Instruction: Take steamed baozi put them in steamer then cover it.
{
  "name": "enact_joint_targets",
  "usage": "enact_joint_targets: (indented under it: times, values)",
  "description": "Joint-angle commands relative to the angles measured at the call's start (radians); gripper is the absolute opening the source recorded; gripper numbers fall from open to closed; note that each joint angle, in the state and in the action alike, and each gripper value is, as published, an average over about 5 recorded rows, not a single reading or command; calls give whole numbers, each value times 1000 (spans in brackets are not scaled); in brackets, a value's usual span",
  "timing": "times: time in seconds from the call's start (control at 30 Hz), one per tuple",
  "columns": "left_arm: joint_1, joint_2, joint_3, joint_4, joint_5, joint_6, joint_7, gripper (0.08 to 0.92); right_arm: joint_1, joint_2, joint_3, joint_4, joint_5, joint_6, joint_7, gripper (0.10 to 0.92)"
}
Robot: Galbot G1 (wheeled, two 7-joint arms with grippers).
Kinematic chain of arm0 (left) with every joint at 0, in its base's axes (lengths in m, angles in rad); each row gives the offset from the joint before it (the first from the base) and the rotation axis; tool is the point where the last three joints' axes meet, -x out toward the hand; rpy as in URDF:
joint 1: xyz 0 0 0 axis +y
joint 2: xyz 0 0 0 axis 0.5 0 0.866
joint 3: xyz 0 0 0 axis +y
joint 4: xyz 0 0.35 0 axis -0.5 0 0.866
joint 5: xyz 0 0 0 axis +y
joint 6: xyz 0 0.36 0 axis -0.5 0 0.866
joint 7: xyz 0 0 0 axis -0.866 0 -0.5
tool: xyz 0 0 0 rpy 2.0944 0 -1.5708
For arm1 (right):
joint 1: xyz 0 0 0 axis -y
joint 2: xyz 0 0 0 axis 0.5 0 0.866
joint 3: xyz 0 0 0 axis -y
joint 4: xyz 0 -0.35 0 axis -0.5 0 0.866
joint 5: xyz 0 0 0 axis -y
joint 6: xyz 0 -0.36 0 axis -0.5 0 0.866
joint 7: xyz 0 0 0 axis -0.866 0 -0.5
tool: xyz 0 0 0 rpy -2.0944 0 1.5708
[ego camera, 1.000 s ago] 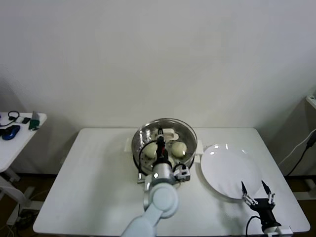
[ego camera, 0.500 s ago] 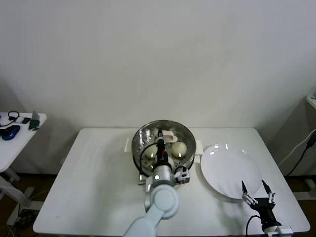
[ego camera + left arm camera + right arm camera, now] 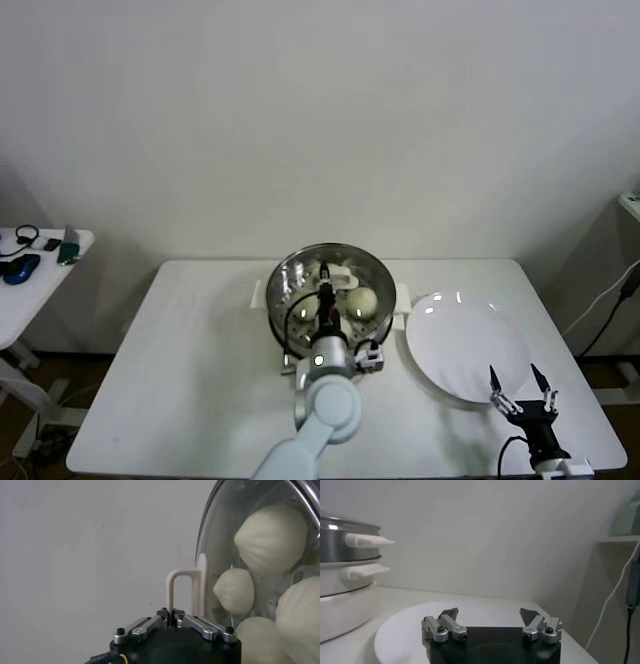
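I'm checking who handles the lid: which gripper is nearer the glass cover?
Left. The left gripper is shut on the cover handle over the steamer; the right gripper hangs open by the white plate.

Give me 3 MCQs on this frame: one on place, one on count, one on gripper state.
1. Where is the plate relative to the steamer?
A. On the robot's right of it
B. On the robot's left of it
C. On top of it

2. How many baozi show through the lid in the left wrist view?
A. One
B. Four
C. Seven

3. What is the left gripper doing?
A. Open, hanging over the plate
B. Shut on the lid handle
C. Shut on a baozi

Answers:
1. A: in the head view the plate lies by the right gripper, beside the steamer.
2. B: four cream buns sit behind the glass.
3. B: its fingers meet on the cream handle, while the right gripper waits open at the plate's edge.
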Motion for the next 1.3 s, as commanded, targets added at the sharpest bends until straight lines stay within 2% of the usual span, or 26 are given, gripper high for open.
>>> enact_joint_targets:
  times: [0.03,0.13,0.23,0.5,0.6,0.7,0.9,1.0,1.1,1.2,1.3]
  values:
    - [3,17,8,-25,-9,-11,19,149,5,2,2,6,1,-7,1,823]
    - [-5,36,32,-73,-46,-3,50,152,7,1,0,12,4,-29,8,823]
    - [-20,63,54,-121,-88,9,81,194,4,-7,-10,28,27,-64,29,823]
    - [14,169,77,-293,-254,42,100,422,-2,-25,-22,46,45,-102,45,823]
    - [59,209,78,-362,-332,45,75,509,2,-28,-24,48,44,-110,46,823]
    - [103,244,45,-420,-429,24,9,595,10,-27,-28,53,44,-110,44,823]
    - [207,283,-143,-515,-776,-93,-158,765,24,-20,-46,75,55,-110,51,823]
    - [266,283,-298,-542,-980,-192,-266,812,34,-2,-50,73,38,-106,53,823]
    - [319,281,-460,-545,-1219,-313,-370,821,34,12,-55,75,19,-107,52,823]
    - [385,269,-603,-542,-1459,-403,-399,822,33,22,-61,75,-3,-101,52,823]
    - [468,252,-722,-517,-1644,-508,-383,823,35,34,-62,71,-20,-95,51,823]
